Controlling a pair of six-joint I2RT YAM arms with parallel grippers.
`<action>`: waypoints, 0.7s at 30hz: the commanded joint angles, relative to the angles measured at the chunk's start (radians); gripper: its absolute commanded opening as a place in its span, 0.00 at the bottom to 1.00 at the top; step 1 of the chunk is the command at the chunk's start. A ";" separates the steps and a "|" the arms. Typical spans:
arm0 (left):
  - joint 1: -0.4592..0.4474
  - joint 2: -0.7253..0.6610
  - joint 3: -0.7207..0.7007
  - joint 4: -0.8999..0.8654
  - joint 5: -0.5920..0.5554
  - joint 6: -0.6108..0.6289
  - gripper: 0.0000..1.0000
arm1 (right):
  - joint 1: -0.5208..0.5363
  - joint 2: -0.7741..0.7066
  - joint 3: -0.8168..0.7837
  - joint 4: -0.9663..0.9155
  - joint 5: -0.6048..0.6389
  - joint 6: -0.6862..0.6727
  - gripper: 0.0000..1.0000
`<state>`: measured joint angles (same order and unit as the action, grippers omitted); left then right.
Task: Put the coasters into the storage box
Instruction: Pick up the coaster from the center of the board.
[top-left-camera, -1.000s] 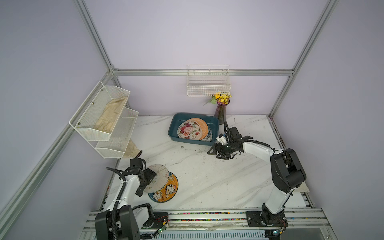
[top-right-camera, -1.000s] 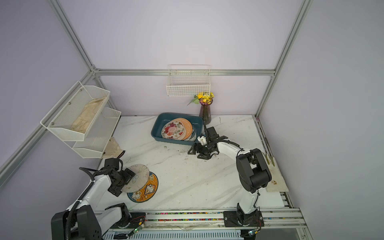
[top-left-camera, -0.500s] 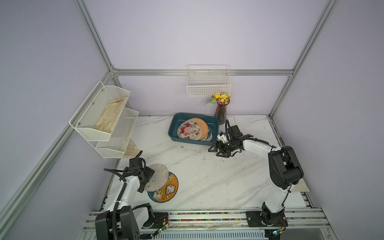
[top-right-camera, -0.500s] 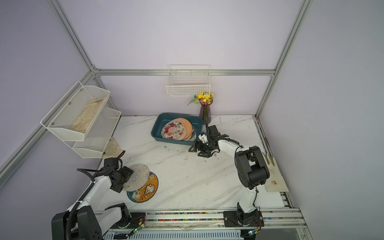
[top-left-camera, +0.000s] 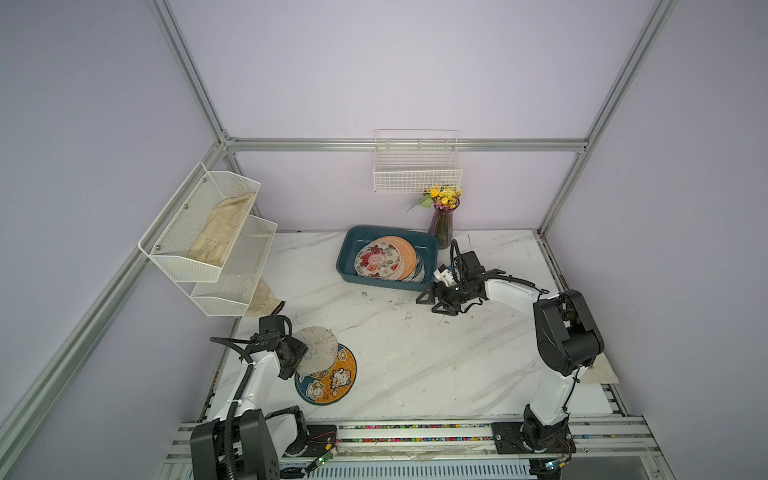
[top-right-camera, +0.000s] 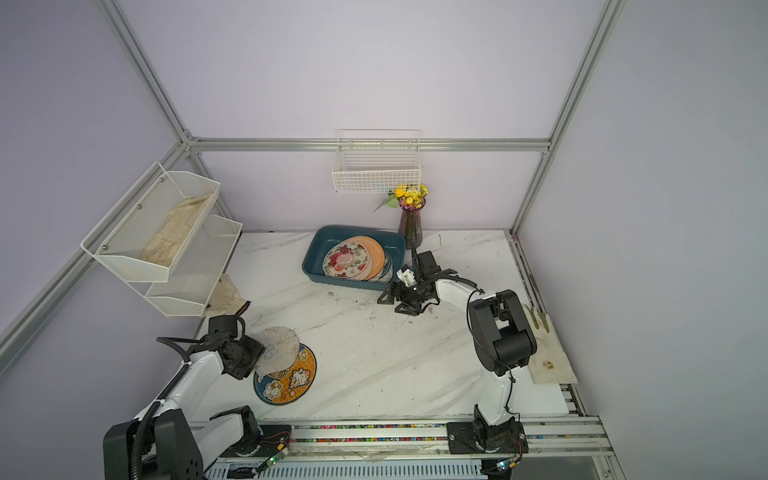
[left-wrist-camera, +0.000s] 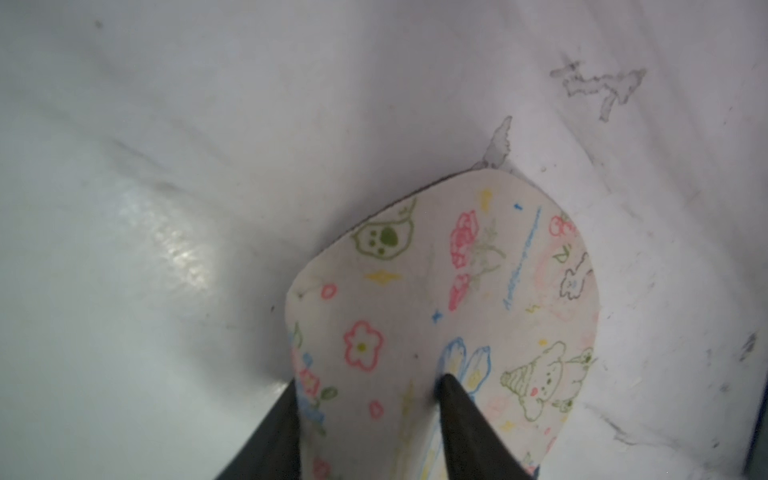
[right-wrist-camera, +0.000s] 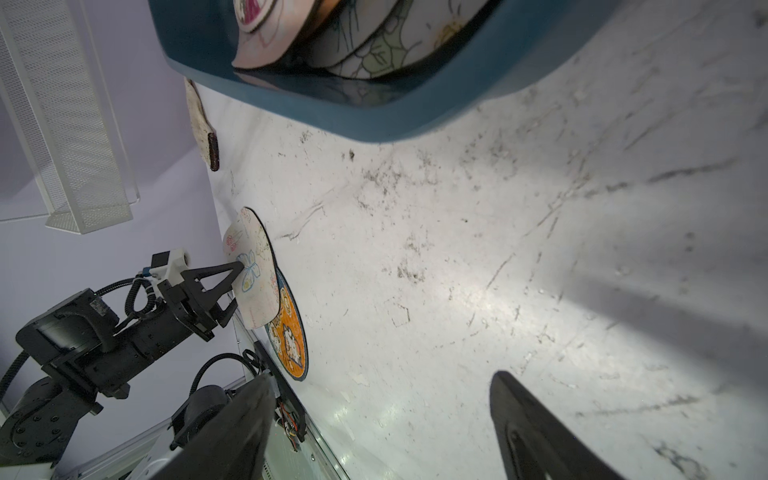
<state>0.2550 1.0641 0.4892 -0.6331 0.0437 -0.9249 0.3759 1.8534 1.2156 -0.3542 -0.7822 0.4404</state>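
Observation:
A cream coaster (top-left-camera: 320, 349) printed with flowers and small animals tilts up off the table at the front left, bent between the fingers of my left gripper (left-wrist-camera: 370, 382), which is still closing on its edge. In the right wrist view one fingertip presses the blue butterfly print on the cream coaster (right-wrist-camera: 253, 270). Under it an orange coaster with a blue rim (top-left-camera: 332, 380) lies flat. The dark teal storage box (top-left-camera: 347, 249) stands at the back and holds several overlapping coasters, a floral one (top-left-camera: 377, 259) on top. My right gripper (top-left-camera: 428, 305) hovers open and empty just in front of the box's right corner.
A vase of yellow flowers (top-left-camera: 442, 222) stands behind the box's right end. A white wire basket (top-left-camera: 417, 166) hangs on the back wall. A white mesh tiered shelf (top-left-camera: 208, 237) holding cloth juts out at the left, with a cloth (top-left-camera: 264, 297) beneath it. A stained mat (top-right-camera: 548, 353) lies at the right edge.
My left gripper's jaws have gone from wide open to half open, still closing on the cream coaster's edge. The right arm has shifted only slightly by the box.

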 joint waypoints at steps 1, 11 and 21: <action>0.001 -0.028 0.021 -0.036 -0.013 0.009 0.28 | -0.006 0.012 0.024 0.008 -0.014 -0.001 0.83; 0.000 -0.028 0.152 -0.069 -0.004 0.084 0.02 | -0.006 -0.011 -0.006 0.021 -0.013 0.011 0.83; -0.168 0.114 0.432 -0.066 0.002 0.167 0.00 | -0.005 -0.061 -0.087 0.055 0.005 0.050 0.83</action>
<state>0.1318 1.1500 0.7605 -0.7265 0.0452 -0.8078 0.3756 1.8397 1.1572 -0.3199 -0.7818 0.4721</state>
